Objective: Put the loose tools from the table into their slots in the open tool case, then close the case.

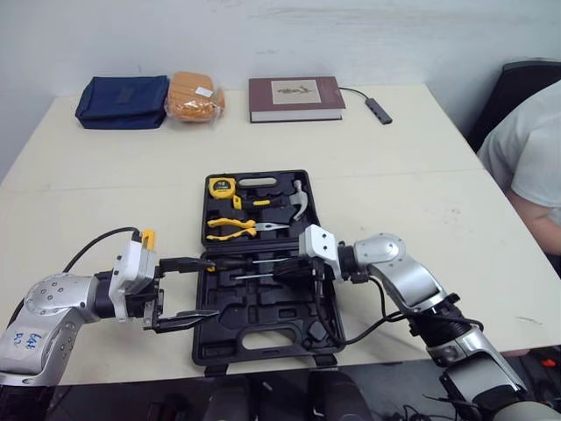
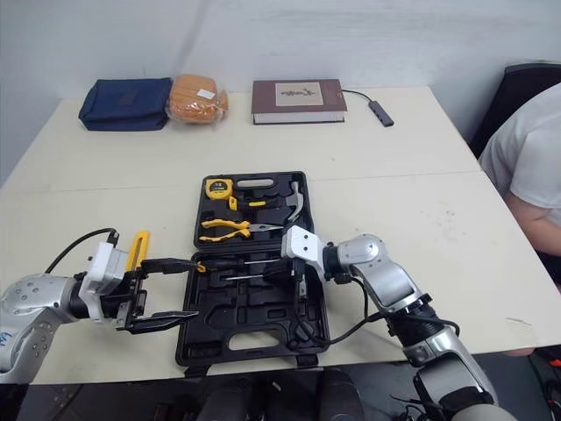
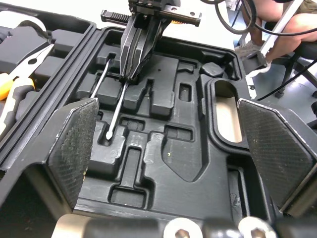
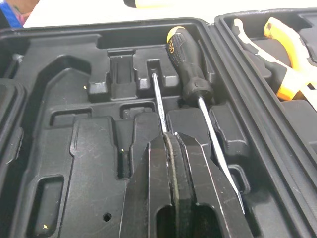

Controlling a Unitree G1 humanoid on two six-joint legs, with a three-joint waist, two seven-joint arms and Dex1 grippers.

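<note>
The black tool case (image 1: 263,309) lies open near the table's front edge. Its far half holds a yellow tape measure (image 1: 221,187), yellow-handled pliers (image 1: 232,228) and a hammer (image 1: 298,202). A black-and-yellow screwdriver (image 4: 185,64) rests in a slot of the near half. Beside it, my right gripper (image 1: 294,267) is shut and empty over a second screwdriver, whose thin shaft (image 4: 158,99) runs along its slot. My left gripper (image 1: 180,289) stands open at the case's left edge, holding nothing. A loose yellow tool (image 2: 138,246) lies on the table just behind the left gripper.
Along the table's far edge lie a navy pouch (image 1: 123,101), an orange bag (image 1: 195,96), a brown book (image 1: 294,98) and a small cabled adapter (image 1: 379,110). A person in a white shirt (image 1: 526,158) sits at the right.
</note>
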